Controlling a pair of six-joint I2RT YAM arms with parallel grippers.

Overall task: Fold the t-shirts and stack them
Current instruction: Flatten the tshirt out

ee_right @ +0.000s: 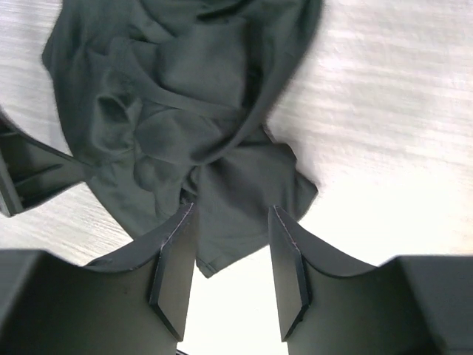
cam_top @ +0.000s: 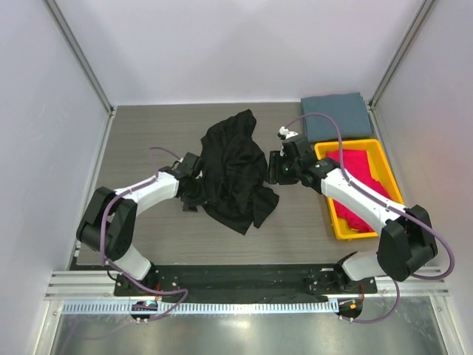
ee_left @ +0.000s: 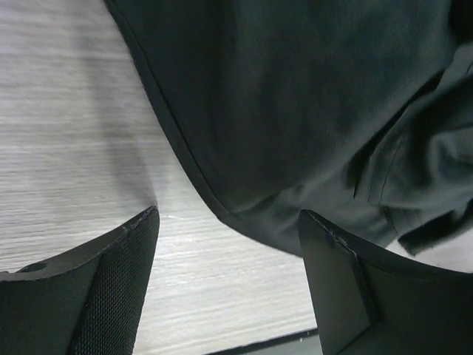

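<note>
T-shirt (cam_top: 235, 174), black, lies crumpled in loose folds

The black t-shirt (ee_left: 295, 111) runs off the top and right edges of the left wrist view; the right wrist view cuts off its upper part. From above, its crumpled folds hide sleeves and neck alike. At its left edge the fingertips of the left gripper (cam_top: 194, 189) are lost against the dark cloth. To its right, the right arm (cam_top: 355, 196) covers part of the magenta-red t-shirt (cam_top: 363, 164) in the yellow tray (cam_top: 344, 145).
</note>
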